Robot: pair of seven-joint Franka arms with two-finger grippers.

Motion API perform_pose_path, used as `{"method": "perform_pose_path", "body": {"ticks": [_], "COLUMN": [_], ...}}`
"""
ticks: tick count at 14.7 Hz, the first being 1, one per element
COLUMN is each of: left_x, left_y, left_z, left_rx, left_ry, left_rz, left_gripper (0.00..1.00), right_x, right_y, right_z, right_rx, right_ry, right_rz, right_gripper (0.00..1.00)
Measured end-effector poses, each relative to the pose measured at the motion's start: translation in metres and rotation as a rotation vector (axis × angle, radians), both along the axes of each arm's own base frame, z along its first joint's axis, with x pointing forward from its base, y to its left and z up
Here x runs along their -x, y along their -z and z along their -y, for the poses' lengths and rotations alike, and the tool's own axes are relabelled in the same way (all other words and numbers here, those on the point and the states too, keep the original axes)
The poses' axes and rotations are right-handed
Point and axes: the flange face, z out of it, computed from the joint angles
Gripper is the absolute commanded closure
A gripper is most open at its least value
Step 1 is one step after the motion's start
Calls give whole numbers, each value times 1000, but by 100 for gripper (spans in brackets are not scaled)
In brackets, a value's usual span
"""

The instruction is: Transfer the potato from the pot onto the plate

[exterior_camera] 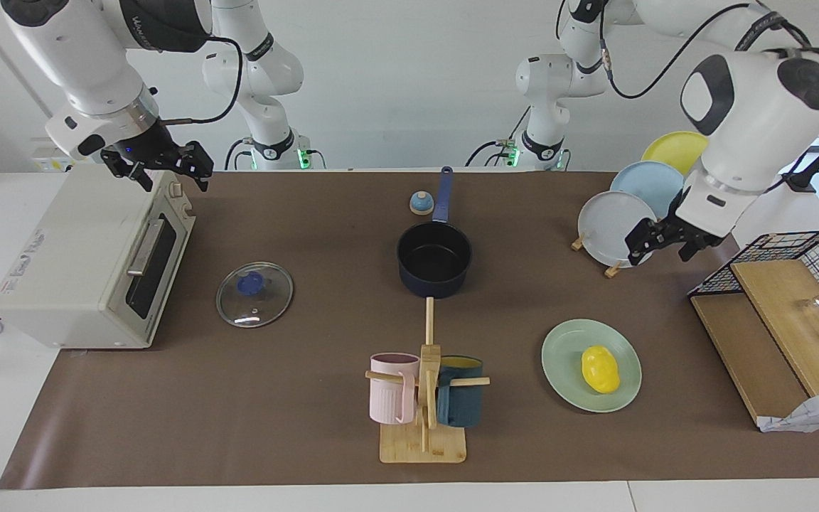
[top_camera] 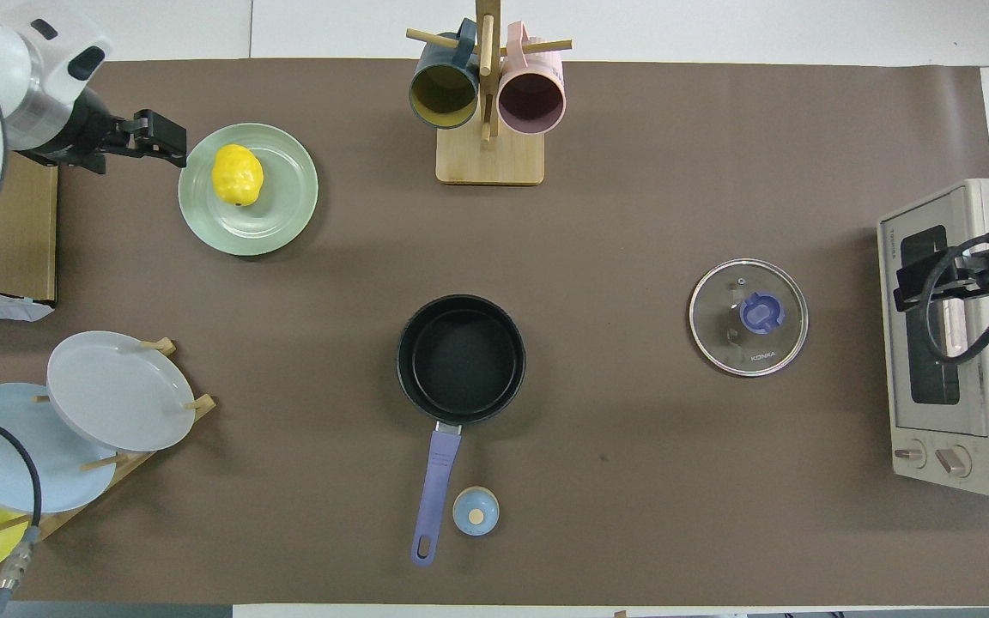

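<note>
Up at the top of the facing view, closest to the robots: a small blue bell (exterior_camera: 421, 203), just beside the long blue handle of the pot (exterior_camera: 434, 259). Nothing inside the pot, only its black bottom. Handle pointing at the robots.

Lower in the frame, toward the left arm's end of the table: the potato (exterior_camera: 600, 370), lying on the plate (exterior_camera: 566, 348), a bit off the middle. In the overhead view, long way running up and down the frame, thinner end up, away from the robots.

Just beside the plate's rim in the overhead view, up in the air over the brown mat: the left gripper (exterior_camera: 665, 245), fingers spread, holding nothing. By far the nearer arm to the potato.

Over the toaster oven (exterior_camera: 61, 263): the right gripper (exterior_camera: 164, 167), spread and waiting.

Looks like job done; probably only pulling the left arm away to go.
</note>
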Motion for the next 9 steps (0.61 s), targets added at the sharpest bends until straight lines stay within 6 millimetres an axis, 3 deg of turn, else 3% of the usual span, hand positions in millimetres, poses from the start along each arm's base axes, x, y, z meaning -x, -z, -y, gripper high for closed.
{"method": "perform_pose_path", "body": {"ticks": [2,4,9], "left_x": [24,42,66], "left_y": [-22,-29,3], "left_z": [-4,-5,-4], "left_rx": [-4,-8,-15], "left_ry": [19,25,33], "left_rz": [-29,-54,-86], "left_gripper": [0,0,0], "right_x": [0,0,0], "right_y": [-1,-1,-3], "right_z": [-2,-2,-2], "right_rx": [0,0,0], "right_ry": [-3,-4,-4], "right_rz": [1,2,6], "right_gripper": [0,0,0]}}
